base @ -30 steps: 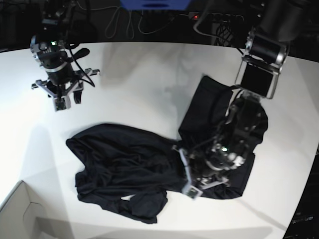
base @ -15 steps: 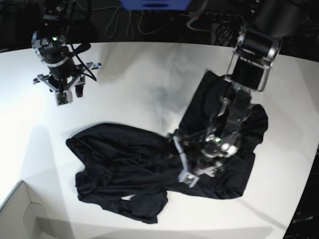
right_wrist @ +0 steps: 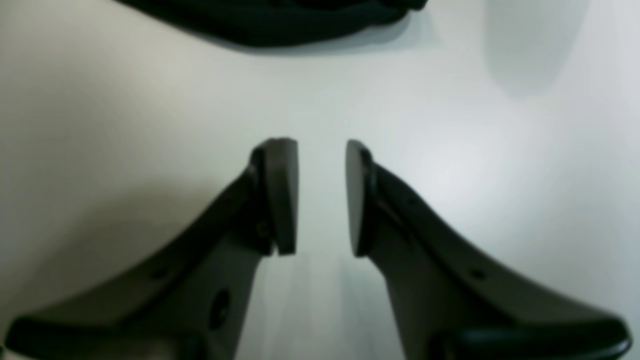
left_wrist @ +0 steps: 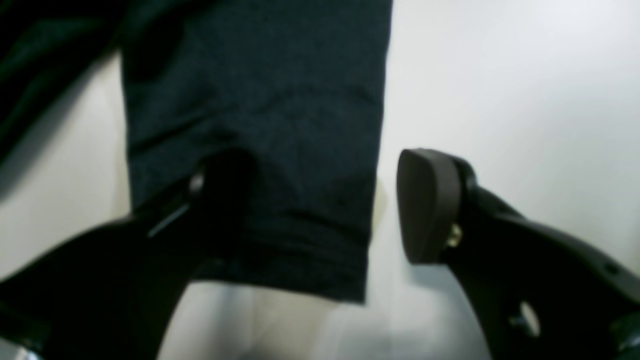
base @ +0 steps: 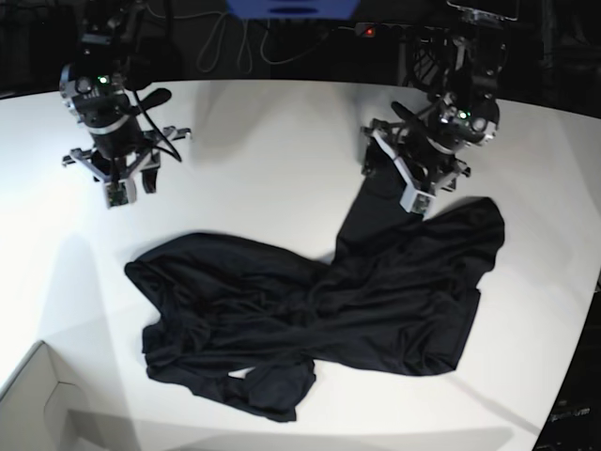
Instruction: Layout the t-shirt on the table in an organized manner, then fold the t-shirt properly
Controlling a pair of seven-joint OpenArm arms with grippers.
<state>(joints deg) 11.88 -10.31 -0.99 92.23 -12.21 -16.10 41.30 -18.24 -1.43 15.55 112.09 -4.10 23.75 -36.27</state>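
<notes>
The black t-shirt (base: 310,310) lies crumpled on the white table (base: 263,160), with one long sleeve reaching to the back right. My left gripper (base: 387,172) is open at the end of that sleeve. In the left wrist view the left gripper (left_wrist: 325,205) straddles the sleeve end (left_wrist: 280,150); one finger (left_wrist: 225,200) is over the cloth, the other (left_wrist: 430,205) over bare table. My right gripper (base: 131,188) hovers at the back left, away from the shirt. In the right wrist view the right gripper (right_wrist: 321,195) is slightly open and empty, with the shirt's edge (right_wrist: 280,20) ahead.
A white cardboard box corner (base: 38,404) sits at the front left. Cables and a blue object (base: 291,7) lie behind the table's far edge. The table's curved edge runs down the right side (base: 582,310).
My left arm has moved away from above the shirt's body and swung back to the far end of the sleeve. The right arm has hardly moved.
</notes>
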